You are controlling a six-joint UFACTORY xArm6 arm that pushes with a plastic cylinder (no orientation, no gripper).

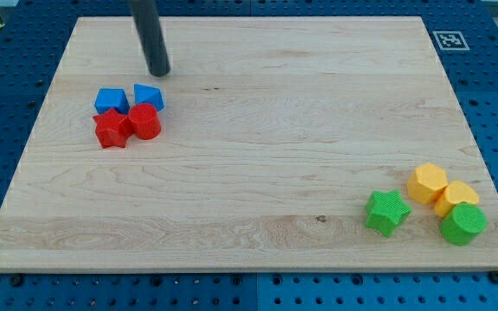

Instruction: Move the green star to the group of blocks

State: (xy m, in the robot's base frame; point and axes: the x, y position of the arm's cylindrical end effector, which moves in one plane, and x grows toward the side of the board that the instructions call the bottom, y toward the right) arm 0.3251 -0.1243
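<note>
The green star point(386, 212) lies near the view's bottom right, just left of a cluster: an orange hexagon-like block point(427, 183), a yellow block point(456, 197) and a green round block point(463, 224). It is close to the orange block but a small gap shows. My tip point(158, 72) is at the view's top left, far from the star, just above a second cluster: a blue block point(111, 100), a blue block point(148, 96), a red star point(111, 129) and a red round block point(145, 122).
The wooden board point(258, 130) rests on a blue perforated table. A black-and-white marker tag point(450, 40) sits at the board's top right corner.
</note>
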